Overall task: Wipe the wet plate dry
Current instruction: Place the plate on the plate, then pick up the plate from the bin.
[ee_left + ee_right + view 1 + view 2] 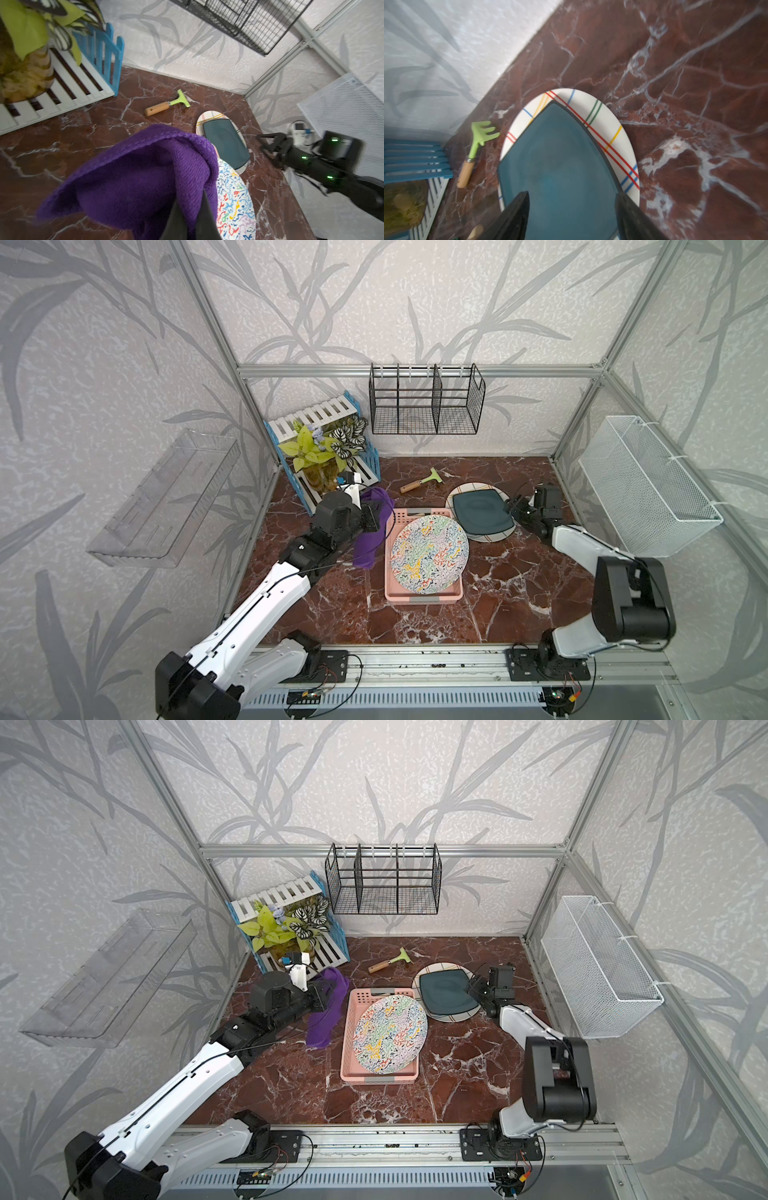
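On my far left a potted plant [320, 448] stands in a blue-and-white slatted stand [286, 439] at the back corner of the marble table [519, 585]. Just in front of it, my left pincer [374, 517] is clamped tight on a purple cloth [368, 545]. In the left wrist view the fabric bunches over my closed fingers [176, 220] and hangs off them above the table.

Right beside the cloth sits a pink tray [424, 598]. A round squiggle-patterned plate [430, 553] lies tilted in it, its right side propped on the tray's rim. My cloth is just beside this plate's edge; I cannot tell whether they touch. Behind the tray a green hand rake [419, 482] with a wooden handle lies flat.

Further right a teal square plate [482, 512] rests on a white striped plate [459, 491]. Which plate is wet I cannot tell. My right pincer [512, 506] is at the teal plate's right edge, its fingers [512, 216] spread apart and low over it, gripping nothing. A white mesh basket [648, 489] hangs on the right wall.
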Action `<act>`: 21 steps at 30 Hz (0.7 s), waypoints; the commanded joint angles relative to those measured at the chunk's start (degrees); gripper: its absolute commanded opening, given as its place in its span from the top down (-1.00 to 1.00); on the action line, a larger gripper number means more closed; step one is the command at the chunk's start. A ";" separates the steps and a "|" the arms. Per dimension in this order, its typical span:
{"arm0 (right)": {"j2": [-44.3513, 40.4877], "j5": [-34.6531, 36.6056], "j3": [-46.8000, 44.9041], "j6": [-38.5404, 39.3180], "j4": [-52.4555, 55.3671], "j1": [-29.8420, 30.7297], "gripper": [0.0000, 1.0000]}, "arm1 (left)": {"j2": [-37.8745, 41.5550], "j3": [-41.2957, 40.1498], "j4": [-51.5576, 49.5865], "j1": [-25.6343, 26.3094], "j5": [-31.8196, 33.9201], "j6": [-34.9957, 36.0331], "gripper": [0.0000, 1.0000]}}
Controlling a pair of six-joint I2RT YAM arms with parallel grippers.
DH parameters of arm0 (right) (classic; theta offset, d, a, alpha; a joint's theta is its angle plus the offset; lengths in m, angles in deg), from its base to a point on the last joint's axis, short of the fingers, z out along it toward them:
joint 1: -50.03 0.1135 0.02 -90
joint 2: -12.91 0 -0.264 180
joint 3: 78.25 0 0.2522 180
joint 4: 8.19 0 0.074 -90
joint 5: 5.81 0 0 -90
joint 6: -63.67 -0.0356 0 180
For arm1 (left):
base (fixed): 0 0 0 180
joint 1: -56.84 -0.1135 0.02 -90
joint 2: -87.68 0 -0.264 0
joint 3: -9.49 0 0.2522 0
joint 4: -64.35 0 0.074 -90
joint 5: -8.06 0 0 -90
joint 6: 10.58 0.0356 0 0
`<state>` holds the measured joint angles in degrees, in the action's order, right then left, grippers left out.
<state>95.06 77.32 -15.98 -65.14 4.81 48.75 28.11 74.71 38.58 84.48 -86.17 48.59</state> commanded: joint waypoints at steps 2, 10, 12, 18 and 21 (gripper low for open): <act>-10.12 -9.97 2.11 3.94 13.96 2.32 -0.22 | -1.08 -3.95 -2.63 -0.30 4.22 2.57 1.00; -14.74 -17.12 -4.42 -1.00 18.32 16.82 -0.27 | -5.21 -9.67 1.63 -0.30 -1.95 0.66 1.00; -13.17 -16.79 -5.21 -0.74 17.24 18.89 -0.30 | -6.61 -10.42 2.24 -0.30 -3.32 0.86 1.00; -8.28 -23.02 -4.67 -1.83 11.90 22.02 -0.03 | -10.76 -14.10 9.35 -0.16 -11.83 -0.13 1.00; -9.04 -25.25 -5.18 -3.48 9.18 22.97 0.17 | -12.48 -15.69 12.53 0.04 -14.04 -1.10 1.00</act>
<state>86.93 56.18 -21.18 -67.06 18.37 70.90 16.63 60.48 46.04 84.48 -95.76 48.52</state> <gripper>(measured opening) 0.431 0.065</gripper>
